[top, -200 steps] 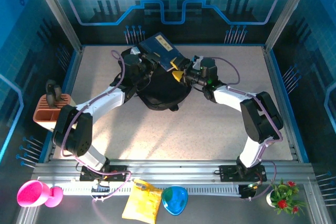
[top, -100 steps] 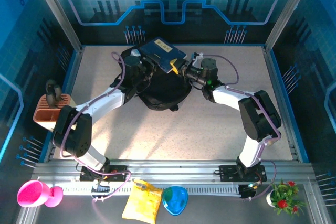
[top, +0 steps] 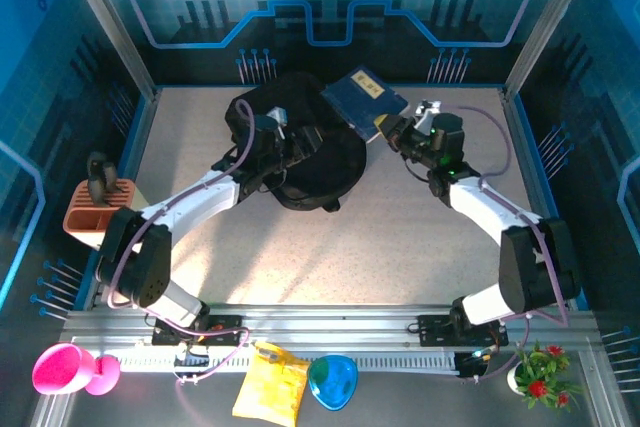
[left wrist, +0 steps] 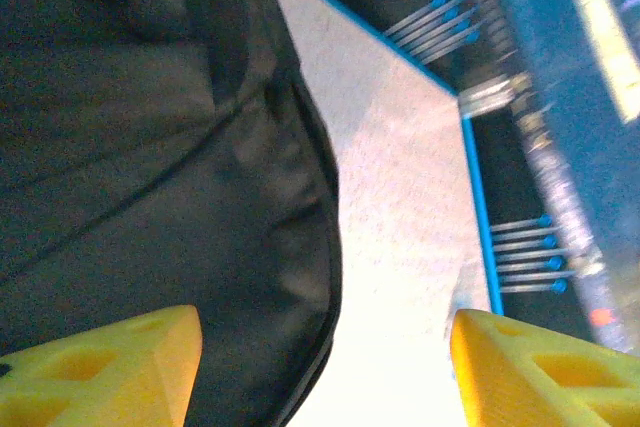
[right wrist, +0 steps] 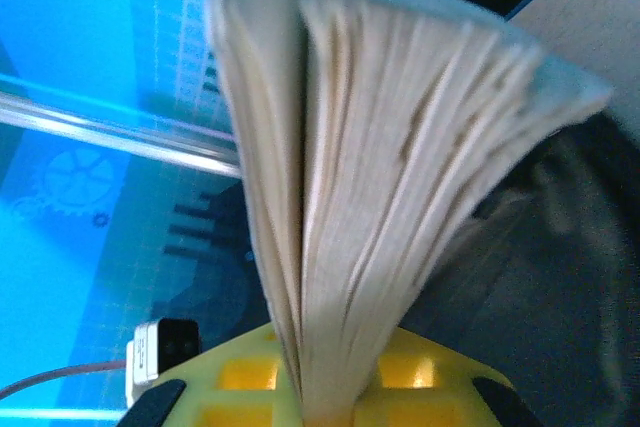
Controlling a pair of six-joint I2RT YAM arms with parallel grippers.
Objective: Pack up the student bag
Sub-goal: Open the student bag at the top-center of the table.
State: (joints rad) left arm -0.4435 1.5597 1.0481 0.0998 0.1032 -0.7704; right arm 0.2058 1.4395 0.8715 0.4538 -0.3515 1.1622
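fingers on right [right wrist: 240, 377] pinch book [right wrist: 380, 177]; left fingers [left wrist: 100, 367] wide apart over student bag [left wrist: 150, 147].

The yellow claw [right wrist: 330, 387] pinched a book [right wrist: 380, 177] by its lower edge, its pale pages fanned upward and blurred. The black bag [right wrist: 560, 277] lay behind on the right, with worktop [right wrist: 600, 7] above it and a blue wall [right wrist: 90, 97] at left.

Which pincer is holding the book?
The right pincer: it is shut on the blue book, while the left pincer stands open and empty at the student bag.
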